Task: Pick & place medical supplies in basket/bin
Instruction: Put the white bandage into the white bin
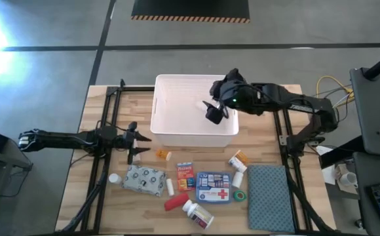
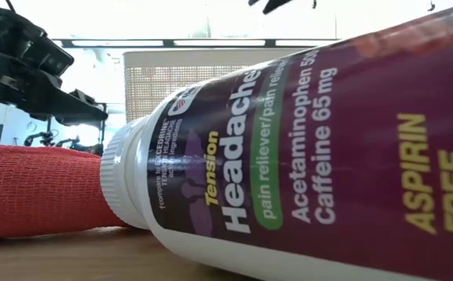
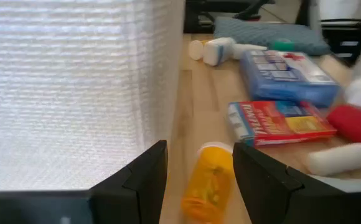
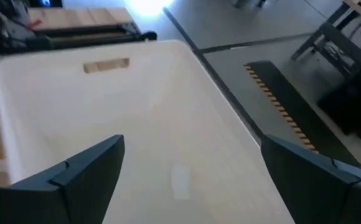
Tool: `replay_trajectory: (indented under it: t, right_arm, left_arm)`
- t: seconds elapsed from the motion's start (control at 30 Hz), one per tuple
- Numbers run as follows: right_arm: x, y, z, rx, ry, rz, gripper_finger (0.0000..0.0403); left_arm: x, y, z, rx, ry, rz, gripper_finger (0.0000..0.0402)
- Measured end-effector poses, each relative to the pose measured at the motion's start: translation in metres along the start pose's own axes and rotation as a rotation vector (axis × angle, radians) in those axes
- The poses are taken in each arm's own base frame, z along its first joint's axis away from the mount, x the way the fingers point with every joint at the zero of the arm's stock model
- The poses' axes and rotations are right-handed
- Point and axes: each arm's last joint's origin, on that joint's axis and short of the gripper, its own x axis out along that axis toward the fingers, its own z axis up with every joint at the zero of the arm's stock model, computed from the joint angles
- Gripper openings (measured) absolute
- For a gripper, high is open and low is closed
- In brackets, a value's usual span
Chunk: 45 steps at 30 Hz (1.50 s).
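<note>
The white perforated bin [image 1: 193,113] stands at the table's far middle. My right gripper [image 1: 215,113] hangs open above the bin's right part, fingers spread wide [image 4: 192,146] over its floor, where one small white item [image 4: 180,180] lies. My left gripper [image 1: 144,145] is open, low by the bin's near left corner. An orange vial [image 3: 208,180] lies on its side on the wood just ahead of the left fingers, untouched. The grey patterned pack [image 1: 144,178], red-blue box [image 1: 185,176], blue red-cross pouch [image 1: 214,185], red tube [image 1: 175,202], green tape roll [image 1: 240,195] and a white pill bottle [image 1: 198,213] lie along the near side.
A teal-grey cloth mat [image 1: 272,196] lies at the near right. Another orange vial and a white bottle [image 1: 238,167] sit beside it, and a small white bottle [image 1: 114,177] lies near left. The bin wall [image 3: 75,93] stands close beside my left gripper. Black frame rails run along both table sides.
</note>
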Motion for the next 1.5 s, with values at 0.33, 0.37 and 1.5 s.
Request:
replay_trajectory:
  t: [0.33,0.37,1.5]
  right_arm:
    - [-0.025,0.003,0.001,0.100,0.019,0.011,0.0368]
    - [-0.025,0.004,0.001,0.106,0.025,0.009,0.0368]
    - [-0.004,0.014,-0.022,0.063,0.116,-0.066,0.0368]
  left_arm:
    - [-0.002,-0.002,0.018,-0.234,-0.177,-0.083,0.0164]
    - [-0.003,-0.002,0.024,-0.382,-0.232,-0.111,0.0164]
    - [-0.003,-0.013,0.101,-1.290,0.167,0.019,0.0164]
